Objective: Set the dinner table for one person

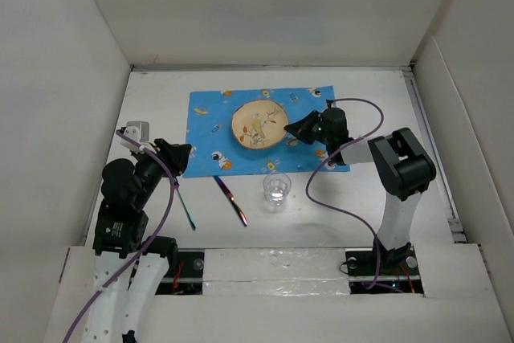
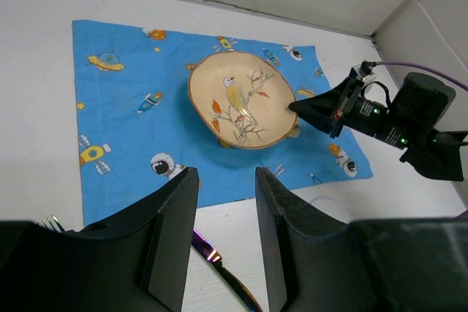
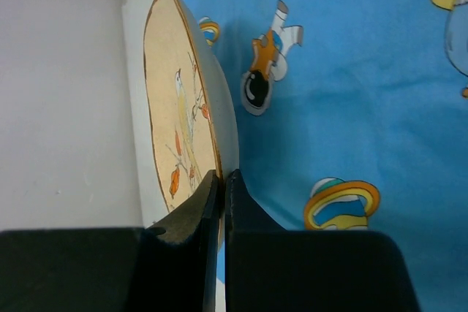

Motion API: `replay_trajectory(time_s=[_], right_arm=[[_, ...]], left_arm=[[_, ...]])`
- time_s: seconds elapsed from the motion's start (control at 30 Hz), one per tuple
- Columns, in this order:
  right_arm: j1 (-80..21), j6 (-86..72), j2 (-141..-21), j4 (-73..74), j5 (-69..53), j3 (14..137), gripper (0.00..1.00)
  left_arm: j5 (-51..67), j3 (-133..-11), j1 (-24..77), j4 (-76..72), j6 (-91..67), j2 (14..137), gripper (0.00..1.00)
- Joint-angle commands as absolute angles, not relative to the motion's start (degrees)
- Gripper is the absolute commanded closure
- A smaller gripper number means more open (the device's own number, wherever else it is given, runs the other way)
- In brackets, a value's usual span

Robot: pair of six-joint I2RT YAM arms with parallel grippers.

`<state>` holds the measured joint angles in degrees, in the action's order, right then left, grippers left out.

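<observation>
The white dinner table [image 1: 361,206] carries a blue cartoon-print cloth [image 1: 213,118]. A tan plate with a bird drawing [image 1: 259,124] sits over the cloth's middle. My right gripper [image 1: 295,128] is shut on the plate's right rim; in the right wrist view its jaws [image 3: 223,174] pinch the rim of the plate [image 3: 183,107]. I cannot tell whether the plate is lifted. My left gripper [image 1: 183,158] is open and empty at the cloth's near left corner, left of an iridescent knife [image 2: 212,257]. The plate [image 2: 241,100] and right gripper [image 2: 296,106] show in the left wrist view.
A clear glass [image 1: 276,189] stands just in front of the cloth. The knife [image 1: 231,201] lies to its left, and a fork [image 1: 186,208] lies further left. Upright white panels [image 1: 64,102] border the table on three sides.
</observation>
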<state>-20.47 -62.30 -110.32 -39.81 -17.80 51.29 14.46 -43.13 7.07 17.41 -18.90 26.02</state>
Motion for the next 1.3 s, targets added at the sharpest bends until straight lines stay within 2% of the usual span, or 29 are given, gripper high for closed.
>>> replay_trajectory(time_s=[0.0, 0.27, 0.37, 0.4, 0.47, 0.5, 0.67, 0.8, 0.87, 0.9, 0.93, 0.97, 1.03, 1.13, 1.17, 1.23, 1.27], right_arm=[[-21.09, -61.70, -108.28, -45.97, -18.63, 53.61, 1.00], [-21.09, -61.44, -111.53, -44.13, -19.16, 52.82, 0.98], [-21.09, -60.03, -111.71, -41.49, -19.77, 53.44, 0.80], [-21.09, -59.68, -111.45, -40.88, -19.69, 53.26, 0.69], [-21.09, -58.28, -109.96, -38.42, -18.73, 52.48, 0.60], [-21.09, -57.05, -109.08, -36.41, -17.94, 52.47, 0.51], [-21.09, -51.43, -103.99, -29.28, -14.07, 52.03, 0.41], [-21.09, -44.66, -98.45, -19.35, -7.67, 53.61, 0.39], [-21.09, -39.83, -95.81, -14.43, -5.98, 53.18, 0.41], [-21.62, -38.25, -92.23, -13.20, -5.45, 51.78, 0.58], [-21.62, -36.32, -89.76, -10.83, -5.28, 50.64, 0.70], [-22.40, -32.82, -87.13, -9.33, -4.93, 49.49, 1.00], [-26.35, -27.44, -78.69, -3.10, -2.30, 47.29, 1.00], [-35.11, -22.96, -68.78, 6.29, 3.68, 45.97, 1.00], [-37.16, -22.50, -66.73, 7.55, 4.91, 45.44, 0.93], [-40.33, -22.41, -63.04, 11.39, 7.29, 44.56, 0.70], [-42.08, -22.15, -62.50, 12.99, 7.47, 44.73, 0.54]], left_arm=[[14.33, -43.07, 7.29, 14.68, -18.99, 25.75, 0.66], [13.97, -43.07, 7.29, 14.94, -19.16, 25.49, 0.66], [14.15, -42.89, 7.29, 14.77, -19.16, 25.31, 0.66], [14.15, -42.89, 7.29, 14.77, -19.25, 25.23, 0.66], [14.06, -42.89, 7.29, 14.76, -19.25, 25.31, 0.66], [14.24, -42.89, 7.29, 14.59, -19.25, 25.05, 0.66], [13.97, -42.89, 7.29, 14.76, -19.25, 25.05, 0.66], [13.36, -42.80, 7.29, 14.94, -19.42, 24.70, 0.66], [13.01, -42.72, 7.29, 14.85, -19.51, 24.08, 0.66], [12.83, -42.54, 7.29, 14.68, -19.42, 23.73, 0.67], [12.57, -42.54, 7.29, 14.68, -19.51, 23.82, 0.72], [12.48, -42.63, 7.29, 14.85, -19.51, 23.99, 0.82], [12.22, -42.80, 7.29, 15.20, -19.69, 24.35, 0.99], [11.78, -42.80, 7.29, 15.29, -19.77, 24.08, 1.00], [11.86, -42.72, 7.29, 15.38, -19.78, 24.26, 1.00], [12.65, -42.54, 7.29, 15.12, -19.78, 24.61, 1.00], [12.92, -42.63, 7.29, 15.03, -19.78, 24.70, 0.90]])
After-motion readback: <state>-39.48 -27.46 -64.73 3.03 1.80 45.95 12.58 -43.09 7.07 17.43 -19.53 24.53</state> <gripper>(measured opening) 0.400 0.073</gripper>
